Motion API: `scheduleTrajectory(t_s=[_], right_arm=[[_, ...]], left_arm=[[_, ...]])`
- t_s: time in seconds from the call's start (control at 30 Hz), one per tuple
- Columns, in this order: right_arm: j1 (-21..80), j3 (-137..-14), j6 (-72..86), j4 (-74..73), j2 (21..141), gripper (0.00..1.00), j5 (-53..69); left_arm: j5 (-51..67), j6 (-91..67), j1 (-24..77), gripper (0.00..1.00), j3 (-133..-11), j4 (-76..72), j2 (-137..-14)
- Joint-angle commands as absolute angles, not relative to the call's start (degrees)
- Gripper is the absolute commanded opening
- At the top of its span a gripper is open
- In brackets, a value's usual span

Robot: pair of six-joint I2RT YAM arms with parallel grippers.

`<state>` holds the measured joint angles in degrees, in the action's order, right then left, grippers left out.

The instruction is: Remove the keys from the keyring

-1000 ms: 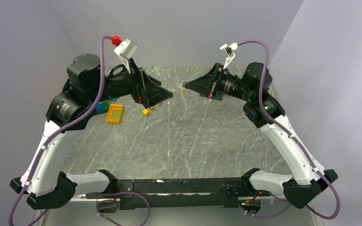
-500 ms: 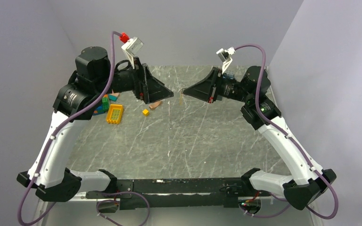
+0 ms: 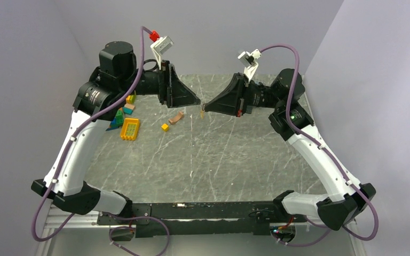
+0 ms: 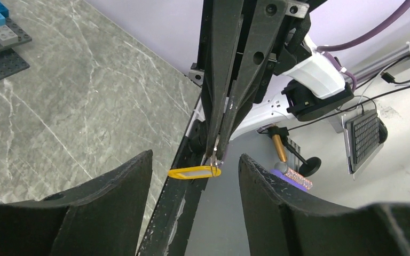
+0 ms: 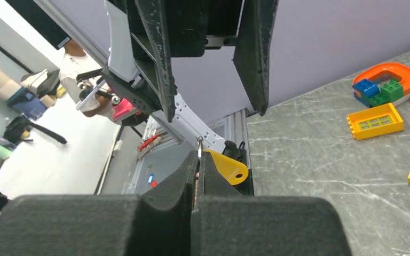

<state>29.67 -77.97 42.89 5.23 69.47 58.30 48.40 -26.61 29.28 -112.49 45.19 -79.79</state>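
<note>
My right gripper (image 3: 203, 108) is shut on the thin grey keyring (image 5: 199, 142), held in the air above the back of the table. The yellow key tag (image 5: 226, 166) hangs from the ring beside the fingertips. It also shows as a yellow speck in the top view (image 3: 202, 112). In the left wrist view the keyring (image 4: 214, 160) and the tag (image 4: 193, 172) hang from the right fingertips. They sit in line with the gap of my open left gripper (image 4: 195, 160), untouched by either finger. My left gripper (image 3: 196, 101) is empty and faces the right one, tip to tip.
Toy blocks lie at the back left: an orange-yellow studded brick (image 3: 129, 128), a small yellow cube (image 3: 165, 127), a tan piece (image 3: 177, 117) and a pile of coloured blocks (image 3: 121, 113). A grey baseplate with blue bricks (image 4: 0, 50) shows in the left wrist view.
The left arm has moved slightly to the right. The right gripper has moved left with the keyring. The two gripper tips now nearly meet.
</note>
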Motion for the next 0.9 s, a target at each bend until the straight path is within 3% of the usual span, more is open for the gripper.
scheduleTrajectory(t_s=[0.0, 0.37, 0.6, 0.87], right_arm=[[29.3, -81.9, 40.4, 5.7, 70.0, 0.0, 60.7], [28.7, -82.4, 42.5, 9.8, 72.7, 0.0, 62.6], [28.7, -82.6, 43.1, 10.9, 73.8, 0.0, 63.1], [28.7, -82.4, 45.5, 14.6, 74.7, 0.0, 63.3]], left_arm=[[52.8, -27.2, 29.2, 0.63, -111.9, 41.6, -79.4], [53.0, -26.7, 29.2, 0.55, -109.0, 42.2, -78.7], [51.4, -25.1, 29.2, 0.35, -109.2, 43.9, -78.9], [51.9, -24.8, 29.1, 0.25, -108.9, 44.0, -80.3]])
